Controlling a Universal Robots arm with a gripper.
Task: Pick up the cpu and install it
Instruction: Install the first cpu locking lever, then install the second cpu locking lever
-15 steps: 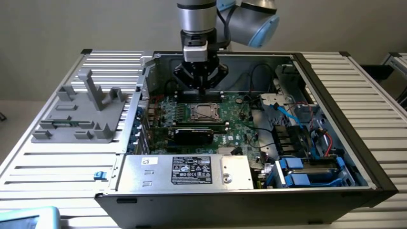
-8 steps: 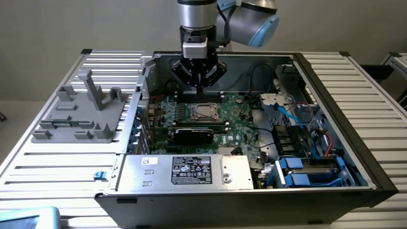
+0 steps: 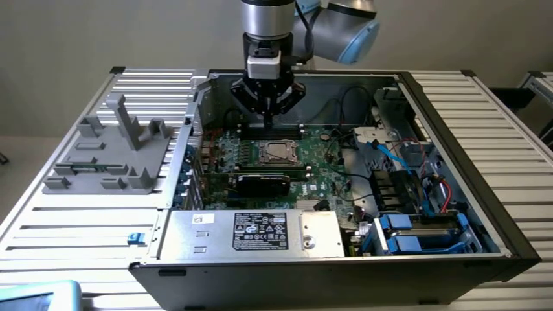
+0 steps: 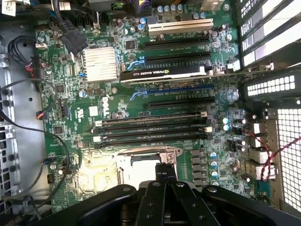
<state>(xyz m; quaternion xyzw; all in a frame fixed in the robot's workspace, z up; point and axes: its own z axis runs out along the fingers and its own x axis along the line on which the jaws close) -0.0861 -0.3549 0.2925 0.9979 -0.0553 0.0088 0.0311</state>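
My gripper (image 3: 269, 122) hangs shut inside the open computer case, just above the motherboard (image 3: 328, 175). Its narrow fingertips are pressed together with nothing visible between them. In the exterior view they sit a little behind the metal-framed socket (image 3: 276, 153). A shiny silver square lies flat within that frame and looks like the cpu (image 3: 278, 151). In the wrist view my gripper (image 4: 165, 170) points at the socket frame (image 4: 141, 153). The cpu (image 4: 141, 173) shows there as a bright washed-out patch, partly hidden by the fingers.
Memory slots (image 4: 150, 127) and a graphics card (image 4: 164, 73) lie beside the socket. Cables and blue drive bays (image 3: 415, 227) fill the case on the exterior view's right. A grey plastic fixture (image 3: 112, 152) stands on the slatted table on the exterior view's left. The power supply (image 3: 250, 232) is in front.
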